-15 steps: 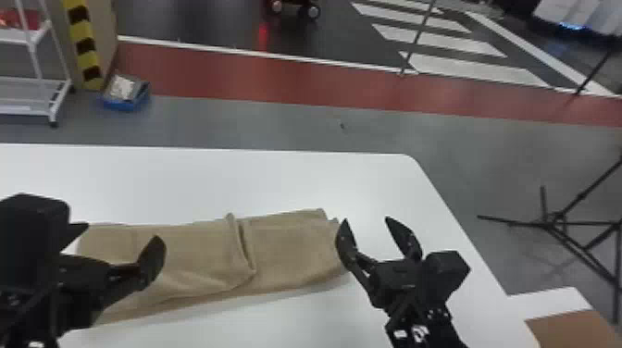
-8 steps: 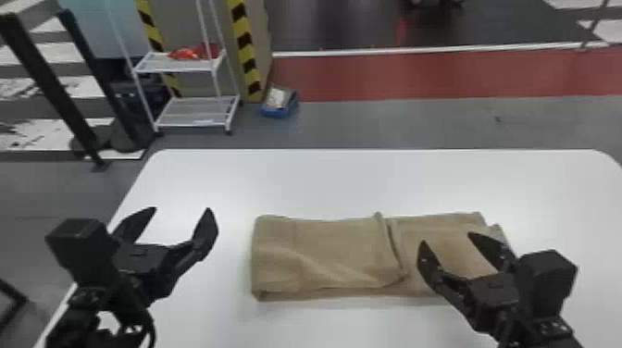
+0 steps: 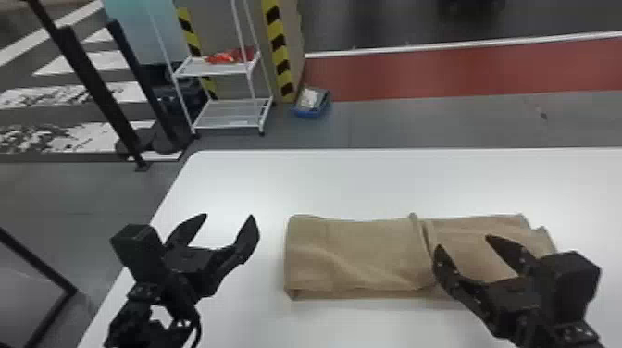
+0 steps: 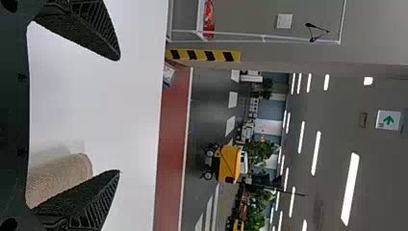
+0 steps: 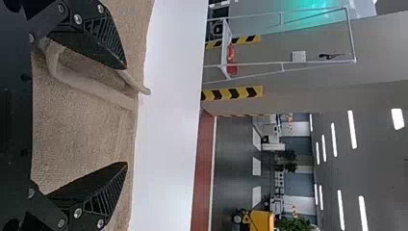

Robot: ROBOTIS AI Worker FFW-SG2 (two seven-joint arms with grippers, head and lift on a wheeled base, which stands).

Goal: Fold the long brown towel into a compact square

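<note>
Folding an end inward: catch all layers, keep the lift low.
The brown towel [image 3: 356,254] lies partly folded on the desk [image 3: 370,185], a ridge [image 3: 419,236] across its middle. Your left tool [image 3: 228,216] is spread and empty beside the towel's left end; your right tool [image 3: 463,242], likewise spread and empty, is over its right part. For the probable next fold, pinch every layer at the end, lift slightly, and align the edges before release.

Green arrow [image 4: 388,120] on pale sign [image 4: 380,114]
</note>
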